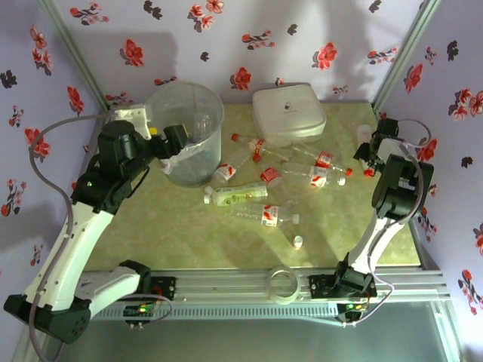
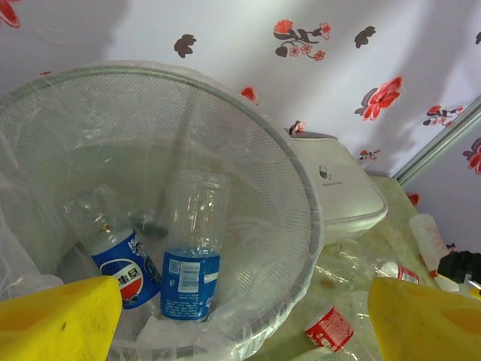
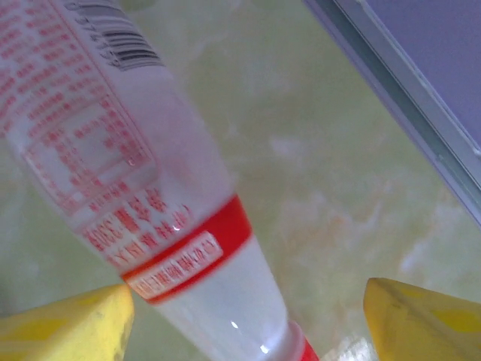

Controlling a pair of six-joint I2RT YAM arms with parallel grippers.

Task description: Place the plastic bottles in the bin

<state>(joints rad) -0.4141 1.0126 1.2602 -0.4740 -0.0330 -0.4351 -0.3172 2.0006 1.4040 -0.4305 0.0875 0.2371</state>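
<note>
The bin (image 1: 189,132) stands at the back left, a clear bucket with a bag liner. Two blue-labelled plastic bottles (image 2: 192,278) (image 2: 120,267) stand inside it. My left gripper (image 1: 175,140) hovers at the bin's near rim (image 2: 308,248), open and holding nothing. Several more bottles lie mid-table: a green-labelled one (image 1: 240,195) and red-labelled ones (image 1: 268,215) (image 1: 313,177) (image 1: 260,147). At the far right my right gripper (image 1: 370,156) is open around a white, red-labelled bottle (image 3: 150,173), which lies close to its left finger (image 3: 75,327).
A white rounded-square lidded box (image 1: 288,113) sits behind the bottles, right of the bin. A tiny loose white cap (image 1: 298,242) lies near the front. A clear tape ring (image 1: 284,285) rests on the front rail. Metal frame posts and floral walls close off the back and sides.
</note>
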